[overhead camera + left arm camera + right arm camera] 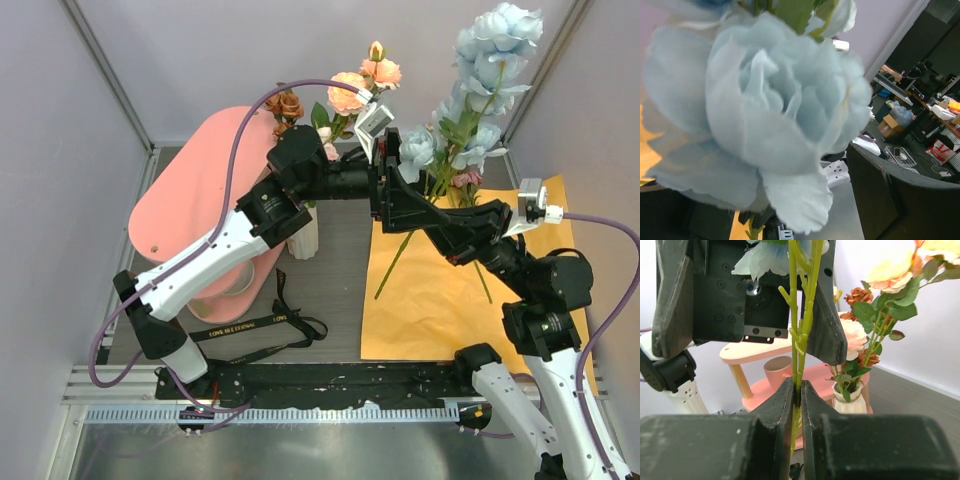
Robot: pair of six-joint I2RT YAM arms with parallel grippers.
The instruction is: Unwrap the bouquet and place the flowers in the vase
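Note:
My right gripper [799,392] is shut on the green stems [800,330] of a spray of pale blue flowers [492,60], held upright above the unwrapped orange paper [440,300]. My left gripper [384,168] stands open round the same spray; its black fingers [822,325] sit either side of the stems without touching. One blue rose [775,115] fills the left wrist view and partly hides those jaws. The white ribbed vase [850,401] stands by the pink shelf with peach flowers [350,92] and rust flowers [287,104] in it. The left arm partly covers the vase [303,238].
The black printed ribbon [262,326] lies loose near the front left. A pink shelf [190,195] with a pink cup [777,369] inside it takes up the left side. Grey walls close in the back and both sides.

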